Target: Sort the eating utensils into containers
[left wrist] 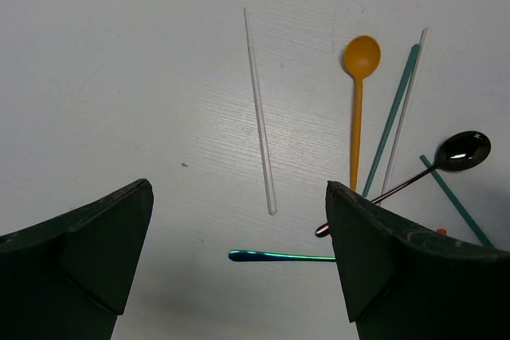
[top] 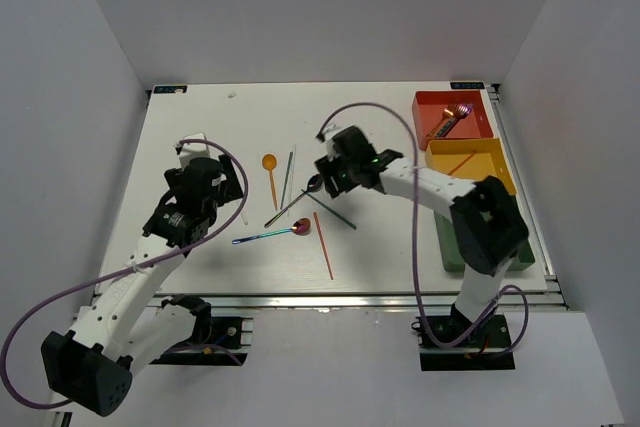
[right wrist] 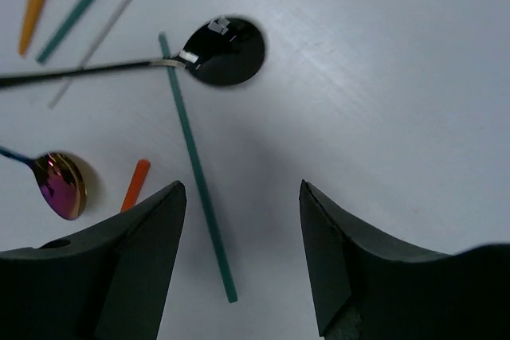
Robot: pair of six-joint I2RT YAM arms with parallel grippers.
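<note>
White table (top: 200,117) carries the teal chopstick (right wrist: 202,197) near its middle. Over it the right hand (right wrist: 239,212) hangs open and empty. Lower straight, I think, missing the black spoon (right wrist: 227,52). The left hand (left wrist: 239,220) gapes empty.

Left fingers (left wrist: 88,252), right fingers (right wrist: 119,268): apart.

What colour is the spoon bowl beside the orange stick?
The spoon bowl is iridescent purple shading to gold, clearest in the right wrist view.
</note>
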